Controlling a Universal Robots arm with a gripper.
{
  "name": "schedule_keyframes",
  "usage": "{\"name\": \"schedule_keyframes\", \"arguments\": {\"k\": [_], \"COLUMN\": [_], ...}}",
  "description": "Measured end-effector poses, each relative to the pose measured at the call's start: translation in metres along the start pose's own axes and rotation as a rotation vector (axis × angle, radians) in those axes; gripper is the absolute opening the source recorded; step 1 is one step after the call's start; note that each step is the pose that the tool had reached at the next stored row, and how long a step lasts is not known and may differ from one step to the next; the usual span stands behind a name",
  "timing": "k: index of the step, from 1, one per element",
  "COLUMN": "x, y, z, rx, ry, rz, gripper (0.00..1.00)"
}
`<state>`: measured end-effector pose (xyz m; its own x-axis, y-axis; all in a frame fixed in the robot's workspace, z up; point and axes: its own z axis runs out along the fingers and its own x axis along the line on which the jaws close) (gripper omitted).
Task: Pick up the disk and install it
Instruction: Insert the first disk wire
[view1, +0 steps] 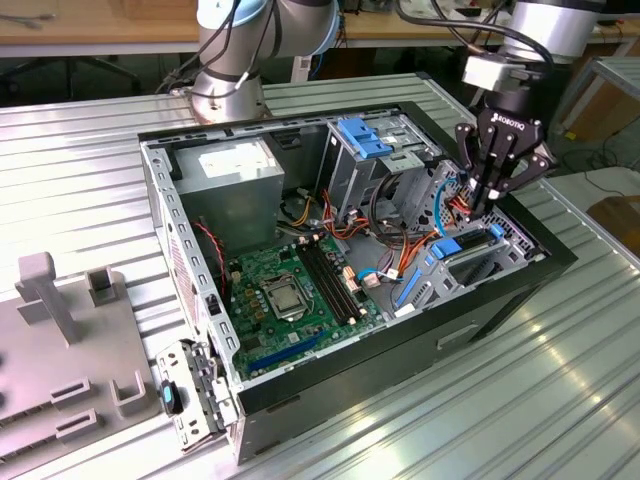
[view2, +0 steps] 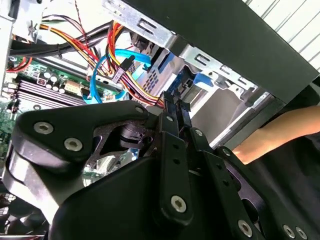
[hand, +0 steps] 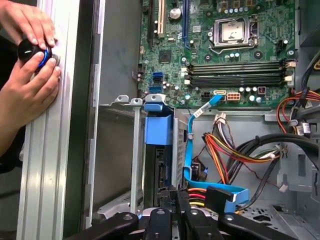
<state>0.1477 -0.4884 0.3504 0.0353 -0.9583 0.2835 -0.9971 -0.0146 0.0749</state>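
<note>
**Gripper (hand: 175, 196) down at the cage (hand: 135, 150)**

Fingers (hand: 167, 200) are closed together right at the disk (hand: 161, 167) end. Can't tell if they're gripping it. Disk is standing edge-on in the cage, blue rail showing, just beside the board (hand: 170, 50).

Computer case (view1: 400, 362) is set on the tabletop (view1: 80, 170). Motherboard (view1: 268, 272) is laid inside it, drive cage (view1: 500, 252) at the exterior view's right, gripper (view1: 478, 205) directly above.

The arm (view1: 540, 25) holds its tool (view1: 480, 206) pointing down, fingers (view2: 172, 145) drawn close together.
</note>
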Motion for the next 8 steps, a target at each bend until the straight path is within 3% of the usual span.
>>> {"name": "schedule_keyframes", "arguments": {"k": [5,6,7,8], "x": [0.0116,0.0121,0.0123,0.0127], "y": [0.0003,0.0005,0.0004,0.0006], "z": [0.0037,0.0038,0.0039,0.0040], "rx": [-0.0020,-0.0016,-0.0005,0.0019], "ry": [-0.0020,-0.0086,-0.0208,-0.0387], "rz": [0.007,0.006,0.006,0.005], "gripper": [0.16,0.16,0.16,0.16]}}
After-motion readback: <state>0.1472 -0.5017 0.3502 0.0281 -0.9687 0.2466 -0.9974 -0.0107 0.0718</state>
